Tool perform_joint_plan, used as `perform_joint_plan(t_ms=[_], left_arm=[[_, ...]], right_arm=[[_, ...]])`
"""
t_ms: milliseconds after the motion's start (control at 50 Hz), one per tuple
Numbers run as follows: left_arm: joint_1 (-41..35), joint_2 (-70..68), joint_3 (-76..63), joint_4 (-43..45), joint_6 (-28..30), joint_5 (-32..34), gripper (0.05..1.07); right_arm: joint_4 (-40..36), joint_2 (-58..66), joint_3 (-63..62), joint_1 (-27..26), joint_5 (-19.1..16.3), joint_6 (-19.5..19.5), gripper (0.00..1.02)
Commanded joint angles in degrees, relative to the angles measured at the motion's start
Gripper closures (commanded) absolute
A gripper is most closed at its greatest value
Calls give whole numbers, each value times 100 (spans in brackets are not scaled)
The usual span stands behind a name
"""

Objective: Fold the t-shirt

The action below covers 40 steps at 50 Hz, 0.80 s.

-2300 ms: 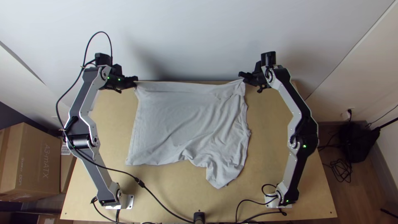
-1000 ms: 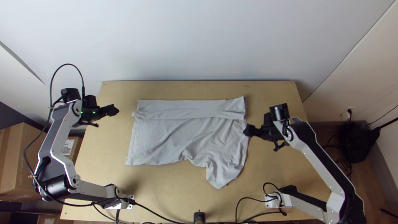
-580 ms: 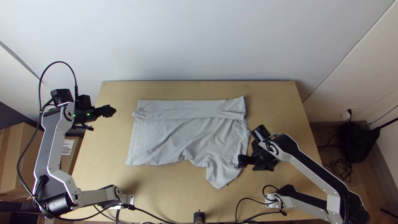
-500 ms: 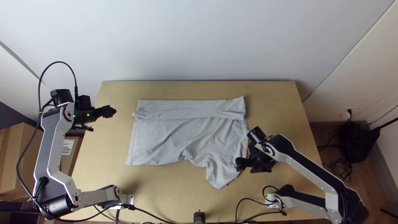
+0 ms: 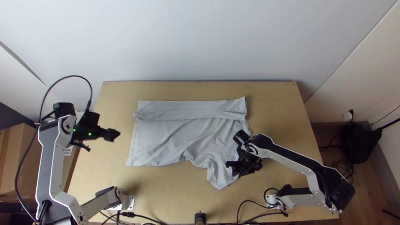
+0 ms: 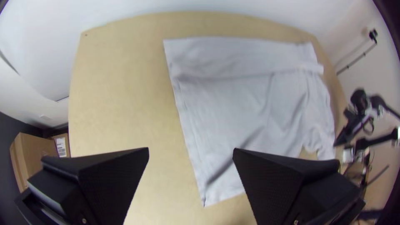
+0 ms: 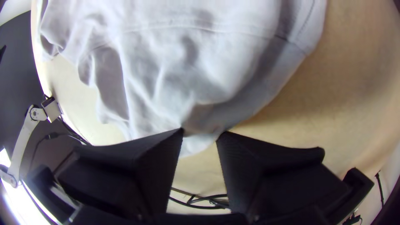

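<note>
At the far left of the top view, a cardboard box [image 5: 12,154] stands beyond the wooden surface [image 5: 275,98], partly behind the left arm [image 5: 46,166]. A black cable [image 5: 26,154] loops along that arm and up over its wrist. The left gripper [image 5: 115,134] hangs over the left part of the surface, beside the t-shirt and apart from it; the left wrist view has its two fingers [image 6: 271,179] wide apart, with nothing between them.

The light grey t-shirt [image 5: 179,135] lies across the middle of the surface. Its far part is folded over in a band running from side to side, and the rest is spread nearly flat with loose creases. On the right, a rumpled part sticks out towards the near edge, where a small black post [image 5: 200,218] stands.

The right gripper [image 5: 231,167] is at that rumpled part, over its right side. In the right wrist view its fingers [image 7: 266,166] stand a narrow gap apart at the tips, with grey cloth right at them; whether they touch the cloth, I cannot tell. The right arm [image 5: 291,158] bends out over the surface's right side, and farther right a black bag-like object [image 5: 354,143] sits on the floor beside tangled cables [image 5: 343,166]
</note>
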Motion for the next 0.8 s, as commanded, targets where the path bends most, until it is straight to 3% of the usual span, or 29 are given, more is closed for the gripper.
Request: perform_joint_plan(t_ms=[0, 60, 360, 460, 540, 780], left_arm=[[-200, -82, -219, -490, 748, -386, 10], [-446, 6, -236, -745, 791, -852, 10], [-1290, 832, -614, -1158, 756, -1766, 11], [-1615, 1193, -711, -1202, 633, -1951, 11], [-1782, 1536, -711, -1308, 475, -1977, 20], [-2239, 2318, -860, -1202, 273, -2293, 20]], right_arm=[[109, 136, 203, 44, 12, 93, 99], [100, 66, 239, 44, 21, 93, 100], [21, -365, 335, -228, 30, 32, 100], [-76, -497, 432, -325, 30, 23, 100], [-120, -576, 502, -387, 30, 14, 100], [-173, -699, 687, -659, 30, -47, 100]])
